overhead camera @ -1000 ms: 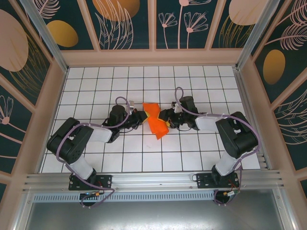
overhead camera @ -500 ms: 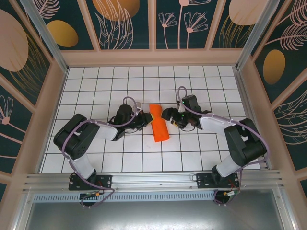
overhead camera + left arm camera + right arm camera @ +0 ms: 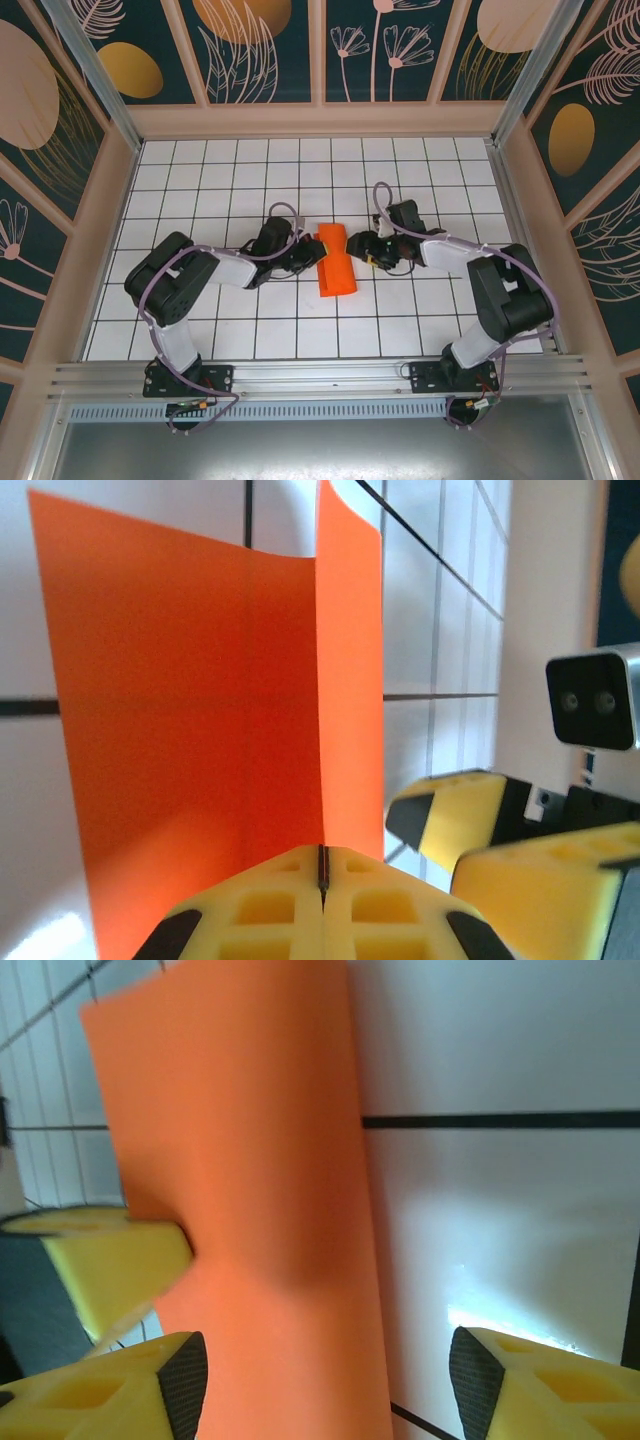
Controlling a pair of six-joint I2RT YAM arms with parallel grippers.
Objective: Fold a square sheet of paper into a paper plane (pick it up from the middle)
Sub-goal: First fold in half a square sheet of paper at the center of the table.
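The square sheet of paper (image 3: 337, 265) is bright orange-red and folded into a narrow strip lying on the table's middle. My left gripper (image 3: 312, 256) is shut on its left edge. In the left wrist view the yellow pads (image 3: 322, 875) pinch the paper (image 3: 200, 700), which rises as one wide panel and one narrow panel. My right gripper (image 3: 360, 250) stands open at the strip's right side. Its jaws (image 3: 320, 1375) straddle the paper (image 3: 260, 1160) without closing on it, and a left finger (image 3: 120, 1260) presses in from the far side. The paper plane is not finished yet.
White grid tiles (image 3: 200, 170) spread around the paper. Beige walls (image 3: 105, 210) fence the table on three sides, and an aluminium rail (image 3: 320, 375) runs along the near edge by the arm bases.
The left gripper has pushed right and nearer with the paper. The paper went from a twisted, lifted shape to a straight narrow strip. The right gripper widened and stays open beside it.
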